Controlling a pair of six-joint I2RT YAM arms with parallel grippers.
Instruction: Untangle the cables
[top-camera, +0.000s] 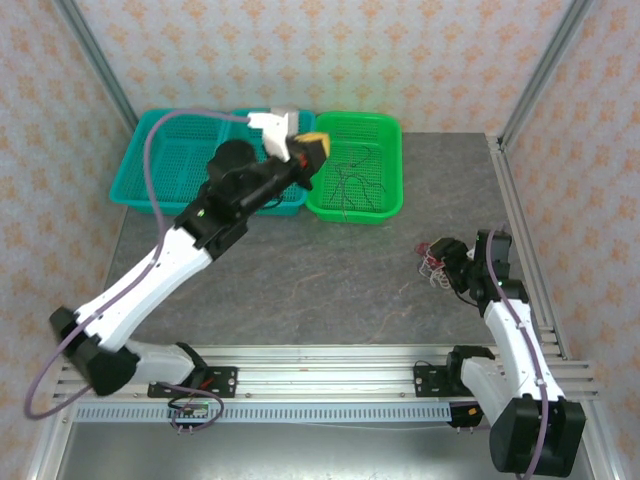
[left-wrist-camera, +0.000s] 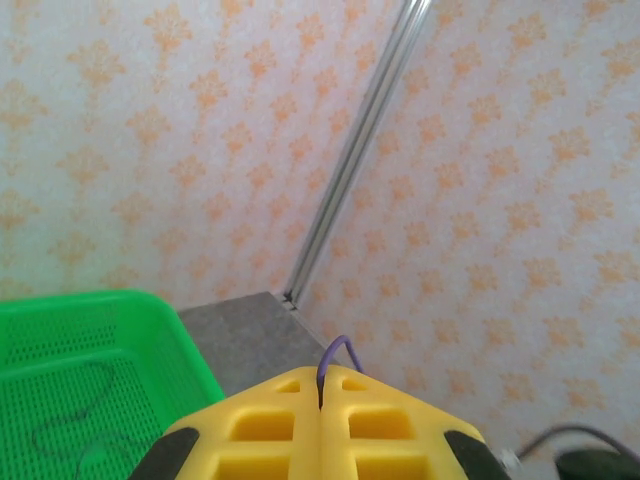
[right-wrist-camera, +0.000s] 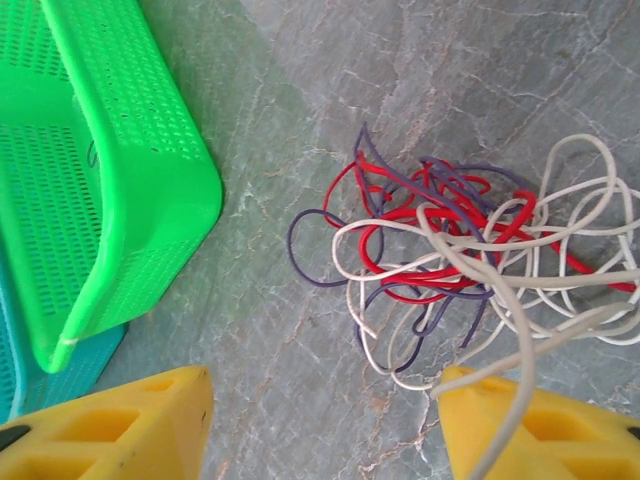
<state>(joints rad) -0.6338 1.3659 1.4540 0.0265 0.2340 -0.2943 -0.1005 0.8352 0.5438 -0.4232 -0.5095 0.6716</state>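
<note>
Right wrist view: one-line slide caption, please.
Open right hand above the tangled red, white and purple cables on the grey table, beside the green basket.

You are looking at a robot test cell: patterned panels (top-camera: 300, 60) on aluminium posts (top-camera: 97, 60) enclose a grey table (top-camera: 330, 290), mounting rail (top-camera: 320, 365) along the frame's bottom.
</note>
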